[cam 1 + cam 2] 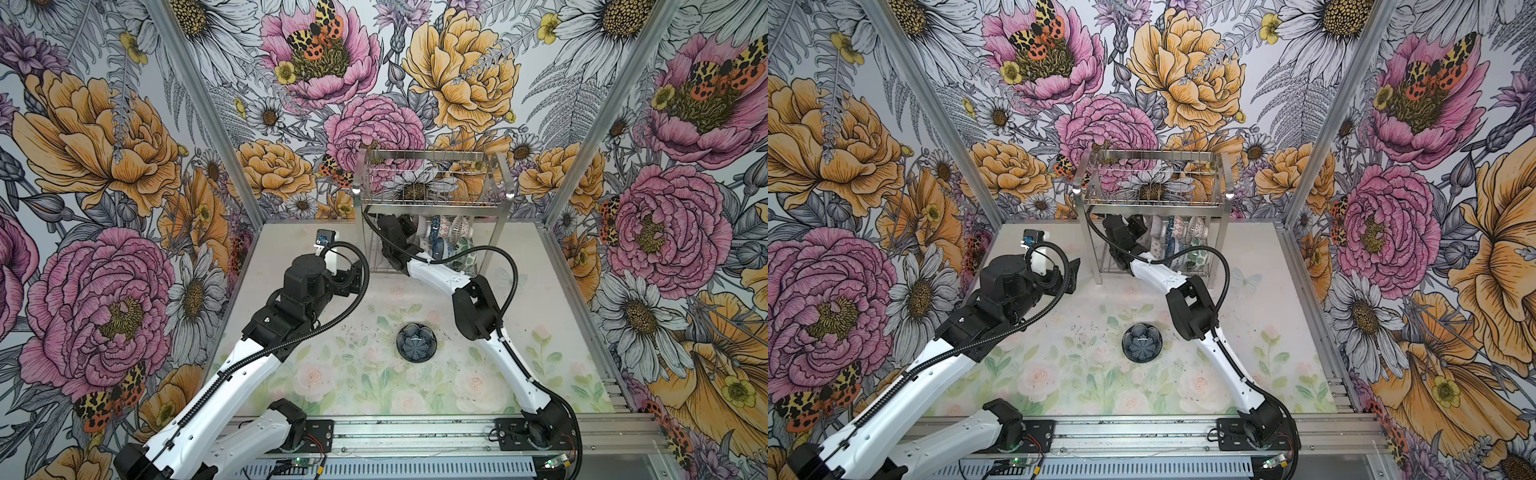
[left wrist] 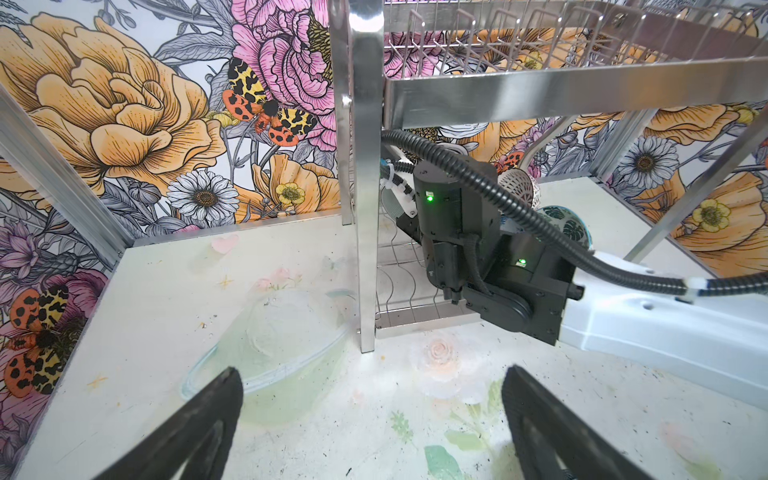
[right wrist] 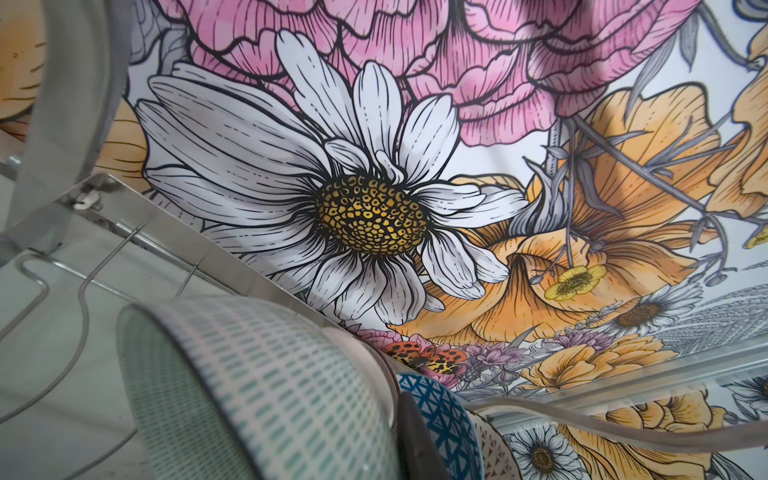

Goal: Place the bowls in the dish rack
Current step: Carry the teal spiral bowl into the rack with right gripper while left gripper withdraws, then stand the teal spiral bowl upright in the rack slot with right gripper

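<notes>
Hovering left gripper (image 2: 372, 374): spread wide, empty, over bench (image 1: 316, 365) beside dish rack (image 1: 432, 203) leg.
Right gripper (image 1: 413, 235): under rack's upper tier, close by teal-dashed bowl (image 3: 270, 374); grip cannot be told.
Other bowls (image 1: 446, 237): on edge in lower tier.
Dark petal bowl (image 1: 415, 341): mid-bench, untouched.

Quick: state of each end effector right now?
Left end effector: open, empty.
Right end effector: fingertips hidden beside teal-dashed bowl in dish rack; cannot tell.
</notes>
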Tool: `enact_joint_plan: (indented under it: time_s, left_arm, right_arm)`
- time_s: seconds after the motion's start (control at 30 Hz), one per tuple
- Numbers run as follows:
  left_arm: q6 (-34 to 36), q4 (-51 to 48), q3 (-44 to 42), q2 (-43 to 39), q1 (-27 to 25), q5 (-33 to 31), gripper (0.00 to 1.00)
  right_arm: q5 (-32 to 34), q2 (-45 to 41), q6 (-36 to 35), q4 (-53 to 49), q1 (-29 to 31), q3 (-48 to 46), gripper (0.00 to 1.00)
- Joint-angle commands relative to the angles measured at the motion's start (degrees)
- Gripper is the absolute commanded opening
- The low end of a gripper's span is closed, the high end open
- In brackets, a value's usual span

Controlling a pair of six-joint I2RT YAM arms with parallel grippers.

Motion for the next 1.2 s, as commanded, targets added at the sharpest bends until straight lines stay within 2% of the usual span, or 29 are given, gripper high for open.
enact_joint_plan:
  time_s: [0.0,0.1,0.3,0.53,1.17]
  left_arm:
    - [-0.2,0.16,-0.08,0.25,0.59,-0.54,0.99]
    - [-0.21,0.29,-0.24,0.3,0.7,-0.38,0.99]
    - [-0.32,0.69,-0.6,0.73,0.86,-0.12,0.99]
    - [-0.36,0.9,-0.69,1.09,1.26,0.25,0.99]
    - [-0.54,1.27,-1.12,1.82,2.3,0.87,0.99]
  right_arm:
    - [1.42,3.27,-0.28,-1.11,-0.35,7.8,0.0]
    - [0.17,5.64,-0.22,-1.11,-0.71,11.38,0.0]
    - [-3.09,7.53,2.24,-0.18,-1.85,12.66,0.0]
    - [-5.1,11.89,1.42,-0.08,-2.53,18.23,0.0]
    - [-9.67,13.51,0.08,-1.11,-2.7,18.23,0.0]
